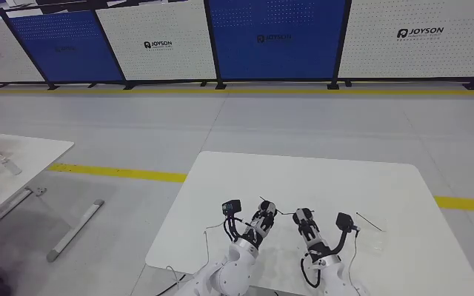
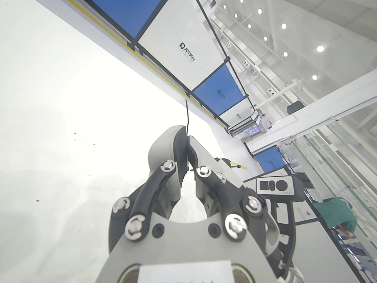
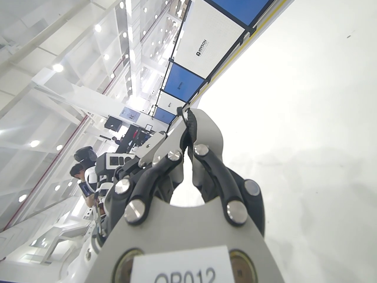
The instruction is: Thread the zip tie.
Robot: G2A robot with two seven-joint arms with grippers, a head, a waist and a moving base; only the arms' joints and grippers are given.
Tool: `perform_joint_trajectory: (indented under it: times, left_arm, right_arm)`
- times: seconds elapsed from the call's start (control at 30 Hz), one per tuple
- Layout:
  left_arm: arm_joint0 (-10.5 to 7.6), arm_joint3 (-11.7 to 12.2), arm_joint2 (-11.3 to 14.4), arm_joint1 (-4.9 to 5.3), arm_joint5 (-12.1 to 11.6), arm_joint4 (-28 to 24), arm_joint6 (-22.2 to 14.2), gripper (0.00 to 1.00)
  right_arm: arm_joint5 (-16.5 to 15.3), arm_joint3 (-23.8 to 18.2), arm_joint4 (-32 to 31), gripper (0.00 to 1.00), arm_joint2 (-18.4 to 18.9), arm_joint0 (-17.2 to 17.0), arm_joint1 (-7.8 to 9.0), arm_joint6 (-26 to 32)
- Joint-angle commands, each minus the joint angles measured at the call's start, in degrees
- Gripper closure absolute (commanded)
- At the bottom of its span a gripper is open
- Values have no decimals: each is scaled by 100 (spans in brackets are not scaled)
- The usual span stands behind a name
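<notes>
On the white table (image 1: 311, 177), near its front edge, the two arms sit side by side, their wrists turned in toward each other. The left gripper (image 2: 187, 141) has its jaws pressed together on the black zip tie (image 2: 187, 113), whose thin tail stands out straight beyond the fingertips. The right gripper (image 3: 188, 125) is likewise clamped, with the tie's blocky head end (image 3: 180, 110) poking out just past its pads. From above, a thin dark line runs between the two grippers, above the tabletop; whether it is one strap bent between them is too small to tell for sure. Further to the right on the table lie a clear bag (image 1: 376, 241) and, just beyond it, a spare tie (image 1: 369, 220), well apart from both grippers.

My reading is that the step in hand is lining up tail and head. Both ends are gripped, but the tip does not look to be in the slot yet. The next move calls for fine alignment. The tail must point square at the head's opening, and the wrists must close the gap slowly so the limp strap does not buckle or slide past the head.
</notes>
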Motion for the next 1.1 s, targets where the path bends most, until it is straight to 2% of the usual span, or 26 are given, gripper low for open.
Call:
perform_joint_trajectory:
  times: [0.0,0.23,0.7,1.07]
  left_arm:
    - [0,0,0,0,0,0,0,100]
    - [0,0,0,0,0,0,0,100]
    - [0,0,0,0,0,0,0,100]
    - [0,0,0,0,0,0,0,100]
  right_arm:
    - [28,21,-5,100,-13,18,-9,25]
    - [111,67,-63,100,-28,37,-42,-45]
    - [-39,-34,-92,100,93,-111,-51,-20]
    - [41,-12,-97,100,116,-72,-80,54]
